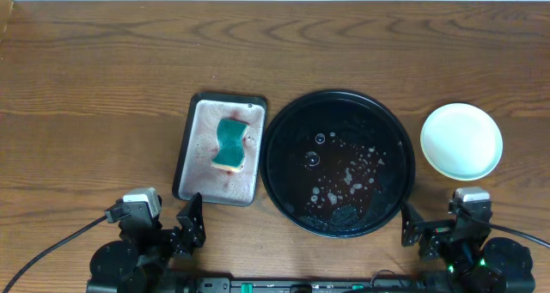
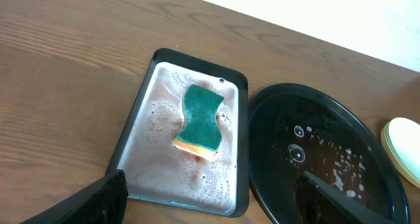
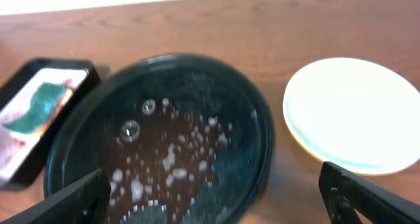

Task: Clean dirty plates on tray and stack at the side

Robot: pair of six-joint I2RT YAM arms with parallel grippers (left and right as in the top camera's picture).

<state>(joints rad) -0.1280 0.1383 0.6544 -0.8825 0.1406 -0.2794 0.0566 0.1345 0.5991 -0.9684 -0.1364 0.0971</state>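
Black tray (image 1: 288, 125), ahead-left of the right end effector (image 1: 414, 227), holds only suds (image 1: 352, 177); the plates (image 1: 461, 140) sit stacked, clean-looking, on the table (image 1: 103, 87) just ahead of it. It and the left end effector (image 1: 191, 222) gape wide, empty. Task looks finished.

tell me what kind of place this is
Probably a lab bench staged for dishwashing, not a kitchen: wood-grain table, sponge in a soapy grey tray, wet black tray, stacked plates.

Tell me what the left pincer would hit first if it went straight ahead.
The left pincer would likely meet the grey tray's near rim first, the green sponge lying beyond; depth is unclear.
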